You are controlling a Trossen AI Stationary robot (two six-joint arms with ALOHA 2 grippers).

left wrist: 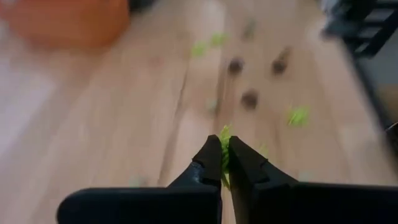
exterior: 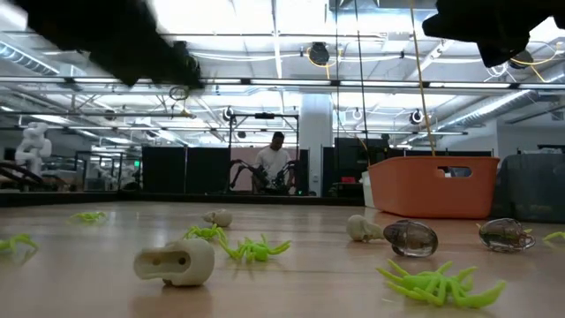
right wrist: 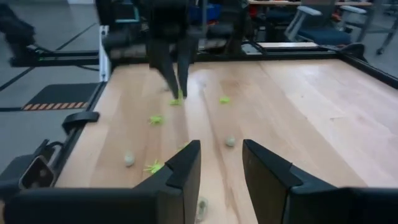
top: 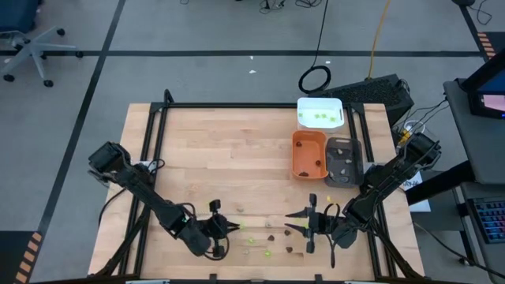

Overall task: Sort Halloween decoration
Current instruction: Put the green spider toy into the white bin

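**Desk:** What has the left claw [left wrist: 224, 163] got?

**Photographer:** It is clenched on one lime-green piece [left wrist: 224, 140] of the Halloween decoration, the leggy sliver pinched between its tips well above the table [top: 205, 158], at the near edge well away from the orange tray [top: 308, 154].

**Desk:** And the other arm?

**Photographer:** The right claw [right wrist: 221, 165] hovers nearer the orange tray, fingers parted, gripping nothing. Between the two claws, more pieces lie scattered: green spiders [exterior: 252, 249], a pale skull [exterior: 175, 262], dark beetle-like ones [exterior: 410, 238].

**Desk:** The trays?

**Photographer:** A white tray [top: 319, 113] beyond the orange one already holds green bits; a grey tray [top: 343, 162] touches the orange tray's side.

**Desk:** How will these handle?

**Photographer:** Featherlight, I'd judge. The spiders look soft and springy, so a leg could slip free; pinching the body seems safer. The skulls look hard and rounded, likely to roll or squirt out unless taken squarely across the middle.
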